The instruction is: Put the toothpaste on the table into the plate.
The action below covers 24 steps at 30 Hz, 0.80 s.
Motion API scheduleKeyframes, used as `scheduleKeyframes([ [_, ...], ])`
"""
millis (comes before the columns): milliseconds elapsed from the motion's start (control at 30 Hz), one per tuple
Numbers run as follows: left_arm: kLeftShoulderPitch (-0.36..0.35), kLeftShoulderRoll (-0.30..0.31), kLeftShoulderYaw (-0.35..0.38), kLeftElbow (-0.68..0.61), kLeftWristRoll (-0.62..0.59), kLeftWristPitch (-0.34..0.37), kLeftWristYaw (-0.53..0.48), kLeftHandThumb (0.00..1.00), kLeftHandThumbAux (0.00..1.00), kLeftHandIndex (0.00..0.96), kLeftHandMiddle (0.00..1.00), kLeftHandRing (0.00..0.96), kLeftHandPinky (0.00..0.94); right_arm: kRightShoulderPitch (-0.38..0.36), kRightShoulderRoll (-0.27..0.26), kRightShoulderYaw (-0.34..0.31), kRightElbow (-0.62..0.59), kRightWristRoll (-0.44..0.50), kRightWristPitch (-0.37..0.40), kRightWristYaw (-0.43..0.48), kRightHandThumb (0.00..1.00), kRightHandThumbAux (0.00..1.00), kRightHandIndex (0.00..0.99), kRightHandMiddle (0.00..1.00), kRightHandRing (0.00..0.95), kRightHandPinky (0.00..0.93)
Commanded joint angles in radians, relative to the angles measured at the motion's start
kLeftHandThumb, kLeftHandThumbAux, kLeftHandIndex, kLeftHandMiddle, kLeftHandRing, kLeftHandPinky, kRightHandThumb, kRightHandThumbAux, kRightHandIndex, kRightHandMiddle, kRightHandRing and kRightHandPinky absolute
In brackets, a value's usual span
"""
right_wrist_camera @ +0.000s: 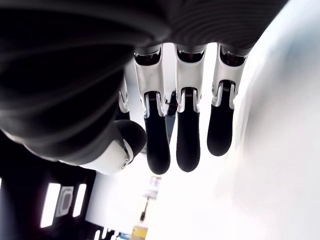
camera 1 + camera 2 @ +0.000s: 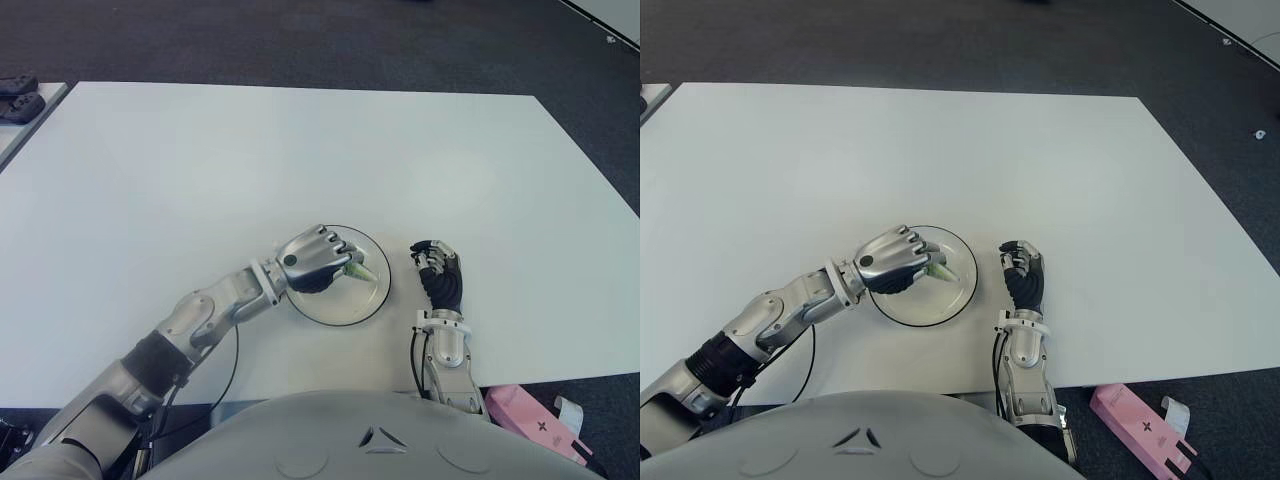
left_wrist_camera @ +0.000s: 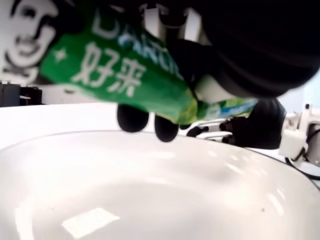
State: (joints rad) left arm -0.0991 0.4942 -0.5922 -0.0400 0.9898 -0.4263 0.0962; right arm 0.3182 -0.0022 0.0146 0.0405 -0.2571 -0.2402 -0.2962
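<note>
Left hand (image 2: 318,258) grips the toothpaste (image 2: 359,270) over the plate (image 2: 372,298); right hand (image 2: 440,275), fingers loosely spread, sits at the plate's 3 o'clock.

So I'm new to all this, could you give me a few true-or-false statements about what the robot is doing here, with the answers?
1. The left hand grips the green toothpaste tube over the plate. True.
2. The right hand holds the toothpaste. False: it holds nothing, its fingers relaxed, beside the plate on the right.
3. The plate sits on a white table. True.
4. The toothpaste lies on the table, far from the plate. False: it is in the left hand, over the plate.
</note>
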Motion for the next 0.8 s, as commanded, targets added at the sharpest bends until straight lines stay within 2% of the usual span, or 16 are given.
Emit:
scheduleKeyframes([
  [33, -0.013, 0.011, 0.001, 0.012, 0.016, -0.001, -0.037, 0.850, 0.668, 0.402, 0.564, 0.850, 0.847, 0.006, 0.002, -0.001, -0.004, -0.005, 0.011, 0.001, 0.705, 0.726, 0.425, 0.467, 0.451, 0.451],
  [133, -0.014, 0.013, 0.002, 0.011, 0.013, 0.005, -0.067, 0.852, 0.666, 0.413, 0.589, 0.837, 0.822, 0.007, 0.002, -0.001, -0.009, -0.008, 0.020, 0.002, 0.705, 0.726, 0.425, 0.468, 0.451, 0.449],
  [200, -0.013, 0.013, 0.006, 0.012, 0.009, 0.005, -0.076, 0.849, 0.663, 0.426, 0.540, 0.806, 0.792, 0.008, 0.003, -0.001, -0.011, -0.008, 0.024, 0.002, 0.706, 0.726, 0.425, 0.467, 0.451, 0.452],
  [367, -0.010, 0.010, 0.013, 0.014, -0.008, -0.002, -0.085, 0.843, 0.665, 0.406, 0.578, 0.726, 0.708, 0.007, 0.005, -0.004, -0.011, -0.006, 0.024, 0.003, 0.706, 0.726, 0.425, 0.466, 0.453, 0.462],
  [400, -0.010, 0.009, 0.016, 0.013, -0.022, -0.003, -0.098, 0.753, 0.641, 0.380, 0.516, 0.639, 0.643, 0.007, 0.005, -0.004, -0.008, -0.005, 0.021, 0.003, 0.706, 0.726, 0.425, 0.466, 0.453, 0.460],
  [433, -0.011, 0.009, 0.019, 0.012, -0.031, -0.003, -0.107, 0.541, 0.608, 0.274, 0.365, 0.430, 0.454, 0.006, 0.006, -0.004, -0.006, -0.004, 0.019, 0.002, 0.706, 0.726, 0.425, 0.465, 0.451, 0.455],
  [500, -0.016, 0.011, 0.024, -0.005, -0.052, 0.002, -0.145, 0.278, 0.568, 0.132, 0.171, 0.189, 0.211, 0.005, 0.005, -0.005, -0.003, -0.004, 0.018, 0.001, 0.706, 0.726, 0.425, 0.463, 0.448, 0.445],
  [600, -0.023, 0.021, 0.038, -0.039, -0.077, 0.003, -0.199, 0.111, 0.530, 0.043, 0.056, 0.061, 0.069, 0.004, 0.005, -0.006, 0.000, -0.003, 0.016, 0.002, 0.706, 0.726, 0.425, 0.460, 0.442, 0.438],
  [800, -0.021, 0.031, 0.062, -0.066, -0.089, -0.010, -0.225, 0.025, 0.494, 0.005, 0.007, 0.008, 0.009, -0.001, 0.003, -0.008, 0.006, 0.002, 0.011, 0.005, 0.706, 0.726, 0.425, 0.459, 0.440, 0.440],
])
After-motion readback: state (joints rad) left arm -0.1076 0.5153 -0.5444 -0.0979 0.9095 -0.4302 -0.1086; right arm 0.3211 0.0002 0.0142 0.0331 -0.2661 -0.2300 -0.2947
